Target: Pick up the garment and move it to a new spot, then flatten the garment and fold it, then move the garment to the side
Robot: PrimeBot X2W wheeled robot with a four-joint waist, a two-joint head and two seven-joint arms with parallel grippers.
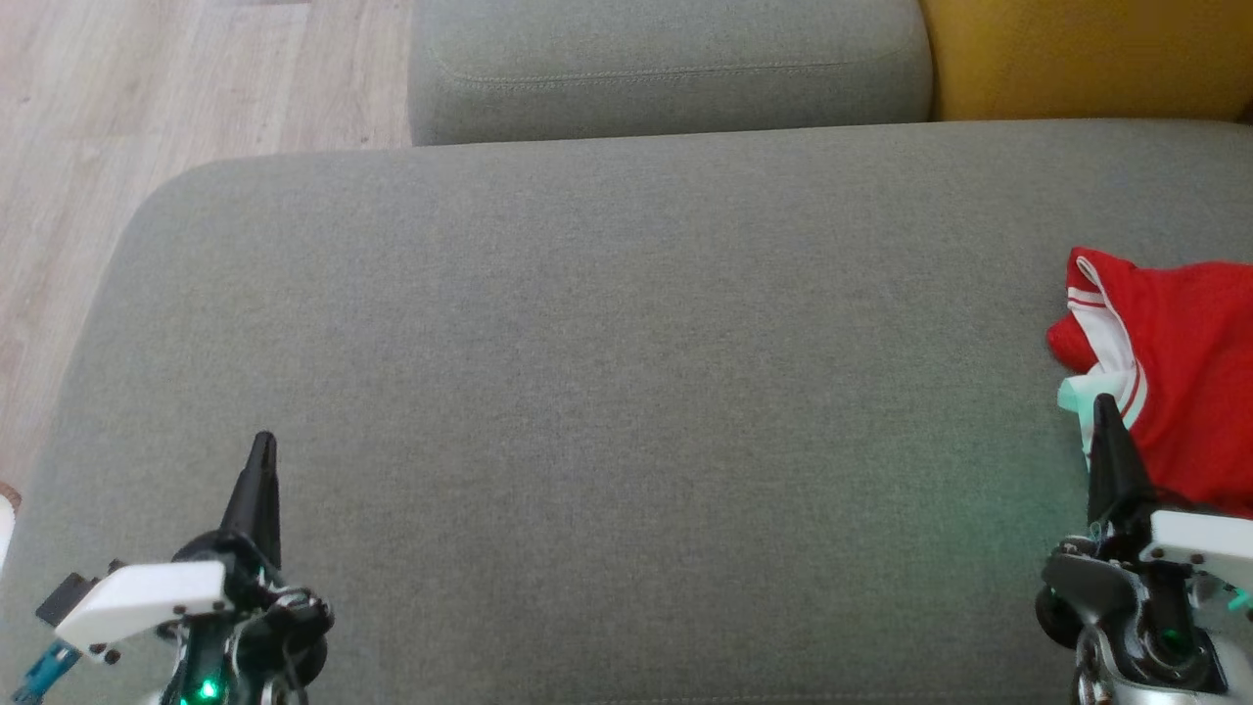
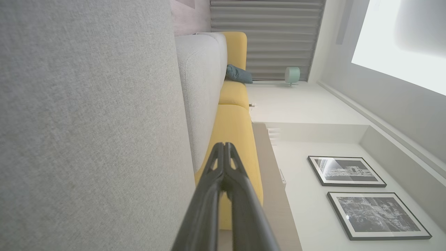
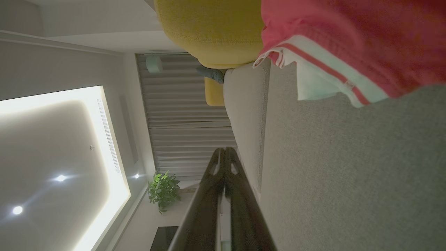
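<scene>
Garment [image 3: 348, 31] hem looms close in right wrist view.

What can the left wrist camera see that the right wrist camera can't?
Left wrist view: two framed black-and-white pictures on the wall, and the left hand, shut.

Right wrist view: the red garment with white stripes lying on the sofa, a green plant, ceiling spotlights, and the right hand, shut.

Both views: the grey sofa, the yellow sofa section, a teal cushion and the grey curtain.
</scene>
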